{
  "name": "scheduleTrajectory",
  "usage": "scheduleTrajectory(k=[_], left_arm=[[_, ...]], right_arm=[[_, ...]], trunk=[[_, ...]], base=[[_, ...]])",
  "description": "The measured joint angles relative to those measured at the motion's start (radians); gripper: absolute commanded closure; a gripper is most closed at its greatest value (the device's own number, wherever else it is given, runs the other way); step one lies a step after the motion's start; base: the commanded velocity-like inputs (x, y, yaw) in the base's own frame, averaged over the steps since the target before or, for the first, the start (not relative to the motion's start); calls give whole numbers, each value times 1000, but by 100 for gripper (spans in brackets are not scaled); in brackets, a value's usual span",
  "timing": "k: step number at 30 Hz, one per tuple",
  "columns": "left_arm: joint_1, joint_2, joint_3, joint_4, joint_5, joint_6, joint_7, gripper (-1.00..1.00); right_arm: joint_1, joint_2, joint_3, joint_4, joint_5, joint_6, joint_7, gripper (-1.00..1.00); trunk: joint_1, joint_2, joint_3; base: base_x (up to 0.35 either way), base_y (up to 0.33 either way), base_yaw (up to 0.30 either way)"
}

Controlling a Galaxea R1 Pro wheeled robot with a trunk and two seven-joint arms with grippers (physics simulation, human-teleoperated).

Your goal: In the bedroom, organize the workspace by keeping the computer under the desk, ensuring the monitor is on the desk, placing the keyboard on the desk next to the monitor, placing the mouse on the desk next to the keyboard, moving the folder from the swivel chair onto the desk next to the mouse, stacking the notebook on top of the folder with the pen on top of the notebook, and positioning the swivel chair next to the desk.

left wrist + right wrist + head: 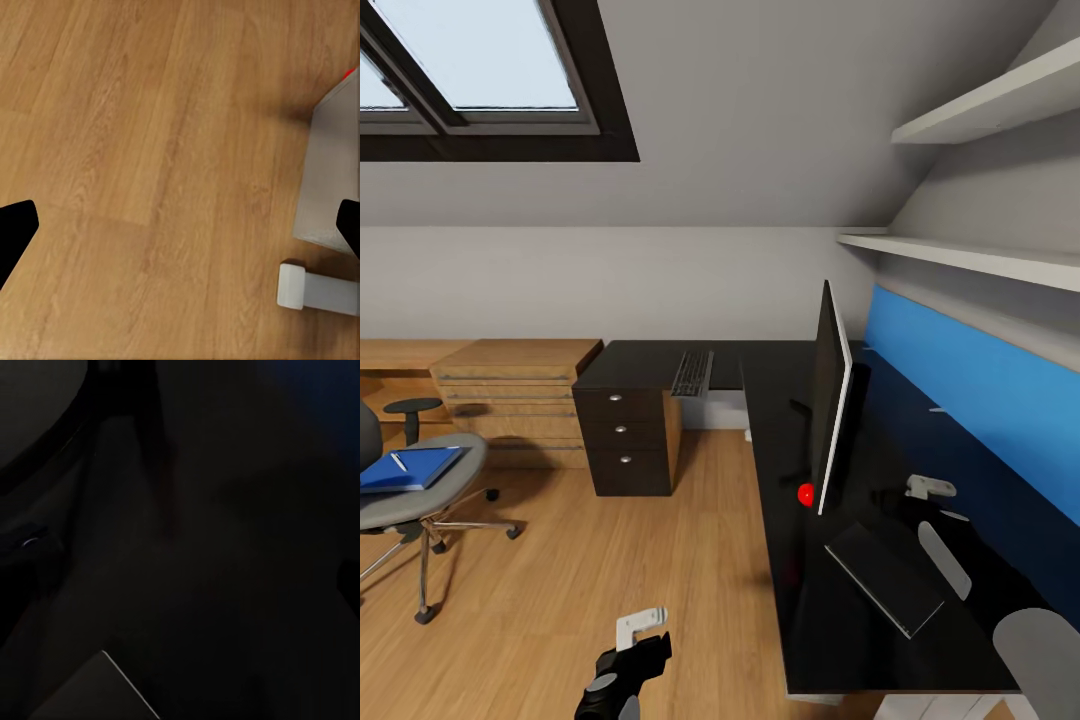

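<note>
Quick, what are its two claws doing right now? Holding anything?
Left gripper: open, holding nothing.
Right gripper: cannot be told, its view is too dark.

You see a black desk (780, 430), bright-blue folder (410, 467) on the grey swivel chair (420, 490), and light wood floor (610, 570).

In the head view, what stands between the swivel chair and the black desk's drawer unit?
In the head view, a light-wood drawer chest stands against the wall between the swivel chair and the black three-drawer unit; nearer the camera the stretch is bare wood floor.
</note>
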Motion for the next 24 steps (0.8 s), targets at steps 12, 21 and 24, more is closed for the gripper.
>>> scheduleTrajectory(k=[12, 21, 24], left_arm=[[0, -1, 1, -6, 1, 0, 3, -100], [0, -3, 1, -5, 2, 0, 5, -100], [0, -4, 0, -5, 2, 0, 5, -100]], right_arm=[[0, 2, 1, 5, 9, -3, 0, -100], [0, 2, 1, 6, 9, -2, 0, -100], [0, 3, 1, 6, 9, -1, -1, -100]], trunk=[[34, -63, -28], [69, -126, -56], [80, -147, -66]], base=[[0, 0, 0], [0, 0, 0], [0, 0, 0]])
